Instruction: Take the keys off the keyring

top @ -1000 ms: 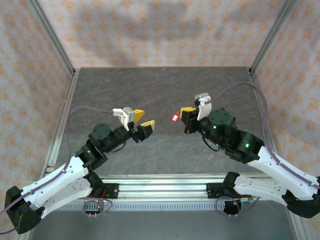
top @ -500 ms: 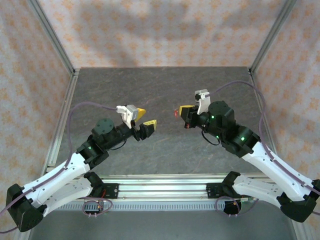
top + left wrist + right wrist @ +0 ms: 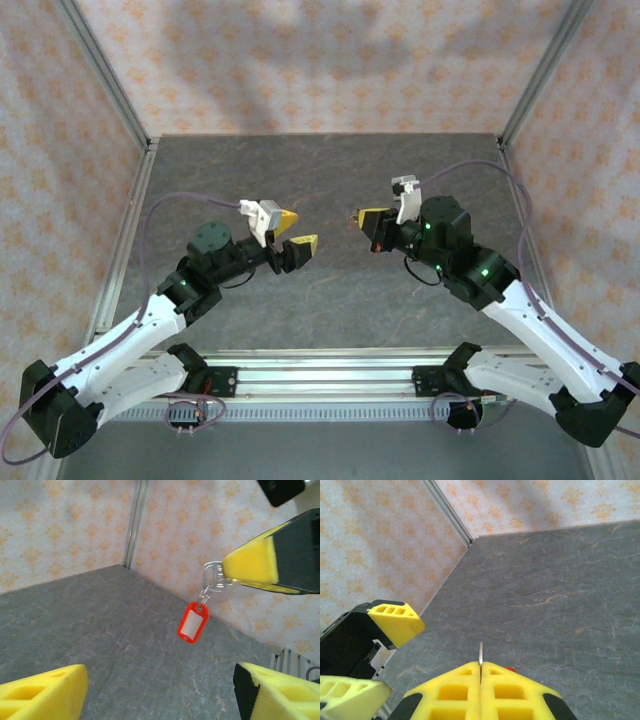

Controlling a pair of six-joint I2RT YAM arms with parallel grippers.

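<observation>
Right fingers (image 3: 370,217) are pinching the key (image 3: 215,576), yellow pads closing flat on it, up in the air over the worktop (image 3: 330,165), a bit right of centre. In the left wrist cam the silvery key head is sticking out of the pads toward the left. The keyring (image 3: 194,622) is hanging under it on small metal links: red tag w/ a pale label window, tilting slightly, touching nothing, worktop well below. So key + keyring are joined and both are hanging off the right fingers. In the right wrist cam the pads are pressing together w/ a thin sliver of key edge poking out of the seam, and a speck of red is peeking out just right of it.

Left fingers (image 3: 303,240) are standing wide, nothing btwn them, also off the worktop, a bit left of centre. They're pointing toward the right fingers, tips facing tips, near but apart w/ a clear gap. In the left wrist cam the two yellow tips are sitting at the bottom corners, w/ the tag beyond them, mid-frame. In the right wrist cam the open left fingers are showing at lower left.

Worktop is looking dark grey, stone-like. Patterned walls (image 3: 330,60) are closing it in on the far, left and right sides.
</observation>
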